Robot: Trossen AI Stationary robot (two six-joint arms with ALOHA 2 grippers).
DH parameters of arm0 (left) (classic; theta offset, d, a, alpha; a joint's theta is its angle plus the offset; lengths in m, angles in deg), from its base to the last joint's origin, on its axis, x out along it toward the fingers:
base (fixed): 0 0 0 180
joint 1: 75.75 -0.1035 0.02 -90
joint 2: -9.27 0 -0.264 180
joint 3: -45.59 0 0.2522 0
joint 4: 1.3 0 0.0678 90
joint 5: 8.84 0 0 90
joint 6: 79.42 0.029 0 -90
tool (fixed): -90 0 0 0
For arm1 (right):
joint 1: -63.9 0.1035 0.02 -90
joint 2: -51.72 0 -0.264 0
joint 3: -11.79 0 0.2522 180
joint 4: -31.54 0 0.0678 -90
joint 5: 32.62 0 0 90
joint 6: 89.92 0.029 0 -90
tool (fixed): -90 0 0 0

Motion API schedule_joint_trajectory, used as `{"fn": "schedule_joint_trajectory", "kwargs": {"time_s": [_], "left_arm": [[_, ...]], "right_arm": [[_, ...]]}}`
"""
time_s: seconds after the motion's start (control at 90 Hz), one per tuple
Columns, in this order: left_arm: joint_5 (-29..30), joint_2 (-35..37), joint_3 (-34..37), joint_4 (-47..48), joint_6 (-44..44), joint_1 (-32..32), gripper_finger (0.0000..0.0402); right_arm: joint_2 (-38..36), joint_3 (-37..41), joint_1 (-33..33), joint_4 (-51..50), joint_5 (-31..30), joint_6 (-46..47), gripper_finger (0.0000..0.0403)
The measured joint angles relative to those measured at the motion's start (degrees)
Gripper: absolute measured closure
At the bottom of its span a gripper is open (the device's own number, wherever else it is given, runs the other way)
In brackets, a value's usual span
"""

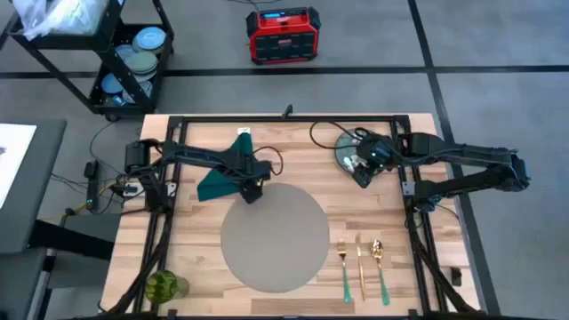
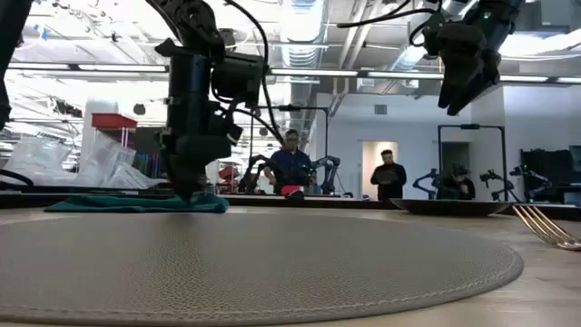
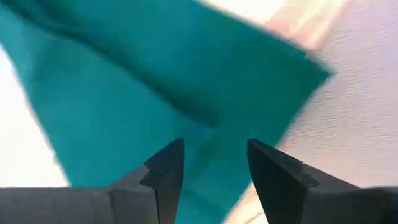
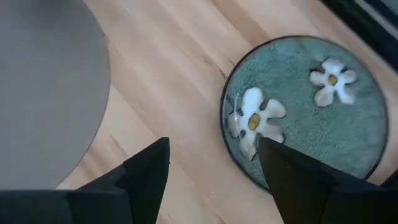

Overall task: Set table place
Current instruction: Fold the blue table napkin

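At placemat's (image 1: 274, 238) far-left rim, my left gripper (image 1: 251, 191) low over green napkin (image 1: 216, 180), fingers parted, gripping nothing. Placemat flat mid-table (image 1: 204, 258). My right gripper (image 1: 365, 172) spread wide, empty, raised above floral plate (image 4: 311, 112). Cutlery (image 1: 360, 267) just right of placemat.

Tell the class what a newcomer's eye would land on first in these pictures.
The big round grey placemat fills the middle of the wooden table. At its far-left edge the left gripper, open, sits low over a green napkin. The right gripper, open, hangs above a floral plate at the far right; gold cutlery lies right of the placemat.
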Motion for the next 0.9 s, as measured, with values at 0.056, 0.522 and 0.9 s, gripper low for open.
{"fn": "schedule_joint_trajectory", "kwargs": {"time_s": [0.056, 0.522, 0.9], "left_arm": [[0.7, 0.0, 0.0, 0.3, 0.0, 0.0, 0.0240], [1.2, -0.5, 0.0, -3.5, 2.4, -0.1, 0.0239], [0.0, -1.1, 3.8, -2.4, 2.4, 0.3, 0.0239]], "right_arm": [[0.0, 0.0, 0.0, -0.3, 0.2, 0.0, 0.0168], [0.0, 0.0, 0.0, -1.9, 0.2, 0.0, 0.0168], [0.0, 0.0, 0.0, -3.7, 0.2, -1.2, 0.0168]]}}
